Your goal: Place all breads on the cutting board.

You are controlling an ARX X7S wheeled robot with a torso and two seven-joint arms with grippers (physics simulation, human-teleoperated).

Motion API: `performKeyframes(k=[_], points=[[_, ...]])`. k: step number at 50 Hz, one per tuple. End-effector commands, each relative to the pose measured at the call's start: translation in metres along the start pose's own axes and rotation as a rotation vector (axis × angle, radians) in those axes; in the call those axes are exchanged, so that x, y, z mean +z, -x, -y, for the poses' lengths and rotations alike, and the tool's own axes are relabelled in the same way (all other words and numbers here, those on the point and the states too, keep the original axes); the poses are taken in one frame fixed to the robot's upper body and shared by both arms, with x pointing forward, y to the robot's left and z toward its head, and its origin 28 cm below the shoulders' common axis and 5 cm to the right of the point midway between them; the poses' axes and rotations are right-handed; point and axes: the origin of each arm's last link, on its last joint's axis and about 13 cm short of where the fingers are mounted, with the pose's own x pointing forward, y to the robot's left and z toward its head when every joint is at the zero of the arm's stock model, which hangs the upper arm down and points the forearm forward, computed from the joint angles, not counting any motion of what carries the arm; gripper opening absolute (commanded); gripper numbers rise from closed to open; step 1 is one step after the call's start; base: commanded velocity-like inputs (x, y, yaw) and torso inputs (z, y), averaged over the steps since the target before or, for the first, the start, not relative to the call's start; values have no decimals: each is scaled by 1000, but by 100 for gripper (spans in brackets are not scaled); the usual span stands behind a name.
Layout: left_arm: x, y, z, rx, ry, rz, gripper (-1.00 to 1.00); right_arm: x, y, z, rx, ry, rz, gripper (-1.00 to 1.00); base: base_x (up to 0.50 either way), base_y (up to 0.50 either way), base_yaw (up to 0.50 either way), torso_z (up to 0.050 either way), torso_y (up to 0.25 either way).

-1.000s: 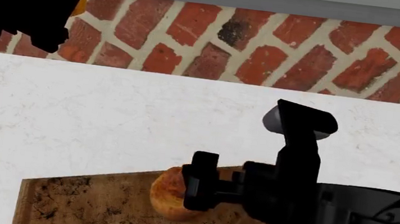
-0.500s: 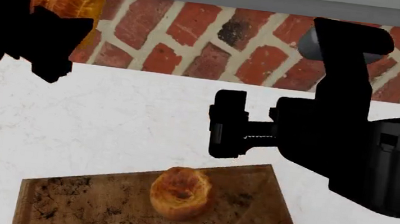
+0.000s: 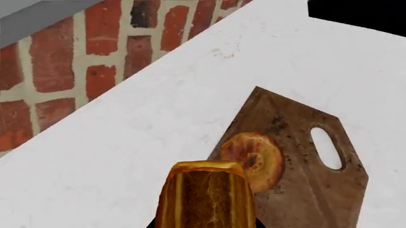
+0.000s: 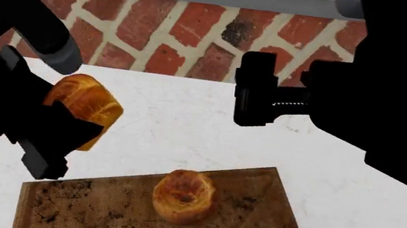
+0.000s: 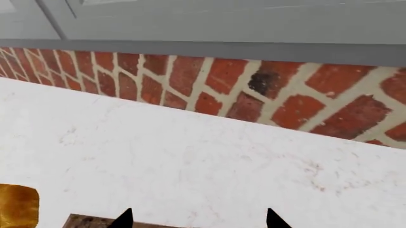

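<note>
Head view: your left gripper (image 4: 63, 132) is closed around the mini loaf (image 4: 84, 108) and carries it in the air, above the white counter (image 4: 186, 129) just off the far left corner of the cutting board (image 4: 100, 209). The round bun (image 4: 183, 196) lies on the board near its middle. Your right gripper (image 4: 255, 97) is raised well above the board's right end; its jaws stand apart with nothing between them.

Left wrist view: the mini loaf (image 3: 206, 197) sits in the grip, seen end-on. Beyond it, the bun (image 3: 254, 159) rests on the cutting board (image 3: 311, 185) beside the oval handle hole (image 3: 326, 148).

Right wrist view: two separated fingertips (image 5: 123, 219) frame bare counter (image 5: 203, 161) in front of the brick wall (image 5: 254, 90). An edge of the loaf (image 5: 16, 206) shows at the frame border.
</note>
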Motion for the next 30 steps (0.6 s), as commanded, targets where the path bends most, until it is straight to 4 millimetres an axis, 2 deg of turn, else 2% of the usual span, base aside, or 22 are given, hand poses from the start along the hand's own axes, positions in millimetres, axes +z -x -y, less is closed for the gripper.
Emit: performKeyframes(k=[1, 13, 25, 30], points=[[-3, 7, 12, -48, -123, -185, -100, 7, 4, -1, -8, 11, 16, 100, 0, 0, 0, 0, 0], [-5, 2, 14, -97, -175, -259, -100, 8, 6, 0, -11, 9, 24, 100, 0, 0, 0, 0, 1], [7, 0, 12, -154, -204, -271, -100, 2, 5, 3, -8, -7, 30, 100, 0, 0, 0, 1, 1], [8, -7, 8, -150, -207, -294, -100, -1, 3, 4, -6, -12, 25, 100, 0, 0, 0, 0, 0]])
